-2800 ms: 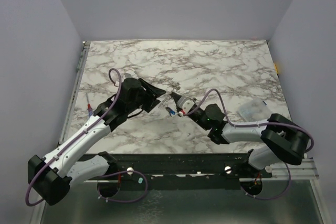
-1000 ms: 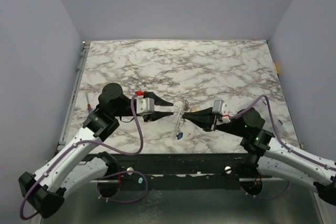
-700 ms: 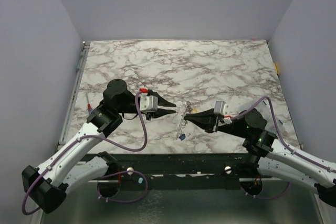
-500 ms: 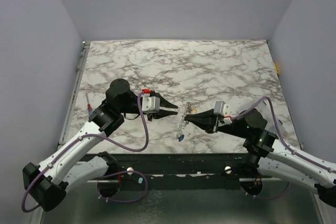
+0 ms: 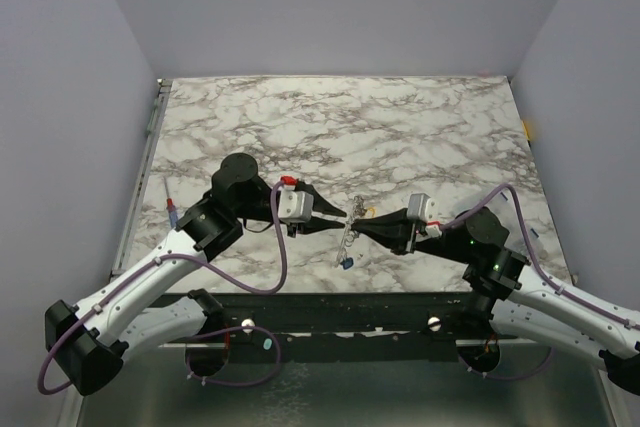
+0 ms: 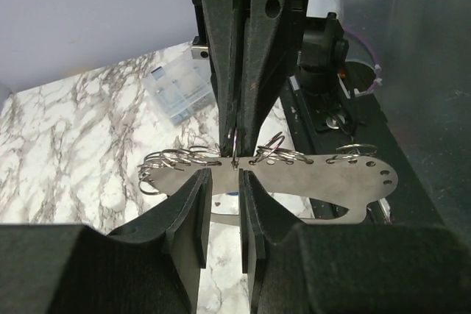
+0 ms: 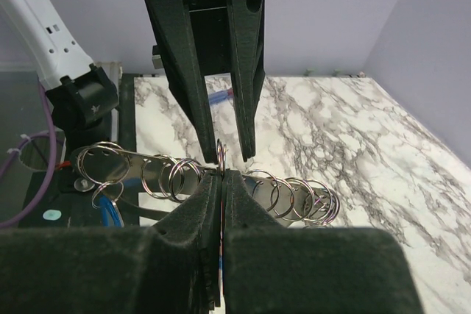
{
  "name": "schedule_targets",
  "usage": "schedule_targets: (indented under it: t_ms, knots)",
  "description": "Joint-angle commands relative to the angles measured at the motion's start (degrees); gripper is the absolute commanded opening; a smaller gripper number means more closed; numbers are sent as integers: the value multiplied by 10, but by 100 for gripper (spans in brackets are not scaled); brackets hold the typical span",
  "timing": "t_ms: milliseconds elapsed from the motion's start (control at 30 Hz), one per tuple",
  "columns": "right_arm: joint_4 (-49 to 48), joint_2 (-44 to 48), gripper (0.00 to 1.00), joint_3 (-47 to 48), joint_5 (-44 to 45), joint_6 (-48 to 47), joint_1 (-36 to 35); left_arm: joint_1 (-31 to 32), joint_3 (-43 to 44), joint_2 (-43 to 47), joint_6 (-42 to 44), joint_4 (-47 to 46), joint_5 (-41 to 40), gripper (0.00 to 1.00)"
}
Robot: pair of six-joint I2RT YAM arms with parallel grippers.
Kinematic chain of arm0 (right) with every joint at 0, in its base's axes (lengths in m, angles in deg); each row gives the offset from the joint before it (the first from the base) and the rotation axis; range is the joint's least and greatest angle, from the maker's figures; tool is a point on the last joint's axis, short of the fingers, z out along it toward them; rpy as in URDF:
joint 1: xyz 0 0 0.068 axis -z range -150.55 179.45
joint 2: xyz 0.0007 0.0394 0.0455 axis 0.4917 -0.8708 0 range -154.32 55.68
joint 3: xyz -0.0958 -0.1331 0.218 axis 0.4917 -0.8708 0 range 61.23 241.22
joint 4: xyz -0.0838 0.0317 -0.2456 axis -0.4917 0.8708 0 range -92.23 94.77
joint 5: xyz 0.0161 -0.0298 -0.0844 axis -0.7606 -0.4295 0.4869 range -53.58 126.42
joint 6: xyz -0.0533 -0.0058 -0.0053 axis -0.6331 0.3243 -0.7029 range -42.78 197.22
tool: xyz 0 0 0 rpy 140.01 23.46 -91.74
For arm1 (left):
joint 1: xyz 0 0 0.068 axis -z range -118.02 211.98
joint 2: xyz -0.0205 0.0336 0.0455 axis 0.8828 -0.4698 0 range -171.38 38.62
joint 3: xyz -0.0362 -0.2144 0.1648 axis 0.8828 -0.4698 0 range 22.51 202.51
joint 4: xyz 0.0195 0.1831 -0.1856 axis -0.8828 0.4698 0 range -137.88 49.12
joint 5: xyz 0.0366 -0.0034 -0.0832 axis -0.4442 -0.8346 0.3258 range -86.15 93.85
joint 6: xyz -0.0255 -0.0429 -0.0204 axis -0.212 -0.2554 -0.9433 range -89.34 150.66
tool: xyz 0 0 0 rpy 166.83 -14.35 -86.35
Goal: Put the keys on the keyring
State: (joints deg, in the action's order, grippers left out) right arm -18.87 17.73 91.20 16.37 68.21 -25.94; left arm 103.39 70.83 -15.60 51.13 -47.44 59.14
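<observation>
A thin metal plate (image 5: 348, 239) strung with several split rings hangs in the air between my two grippers. My right gripper (image 5: 358, 224) is shut on one keyring (image 7: 221, 154) at the plate's edge (image 7: 147, 161). A blue-tagged key (image 5: 345, 263) dangles below the plate, and a yellow tag (image 5: 370, 212) shows beside the right fingers. My left gripper (image 5: 338, 217) is open with its jaws a little apart. Its tips (image 6: 222, 185) are level with the plate (image 6: 316, 174), facing the right fingers (image 6: 257, 71). No green key shows.
A thin red-and-blue stick (image 5: 171, 209) lies near the table's left edge. A clear plastic box (image 6: 176, 93) sits on the marble behind the right arm. The table's front rail runs under both arms.
My left gripper has moved right until its tips reach the ring plate. My right gripper has held the plate almost still.
</observation>
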Motion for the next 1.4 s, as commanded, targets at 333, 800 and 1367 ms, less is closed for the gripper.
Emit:
schedule_targets:
  t_ms: [333,800,1367]
  knots:
    - [-15,-4,1,25,-16,2,0,52,16,-9,11,-15,-28,21]
    - [-5,-3,1,26,-33,7,0,57,11,-4,10,-28,-57,2]
    - [7,5,1,29,-23,7,0,56,14,24,18,-8,-102,30]
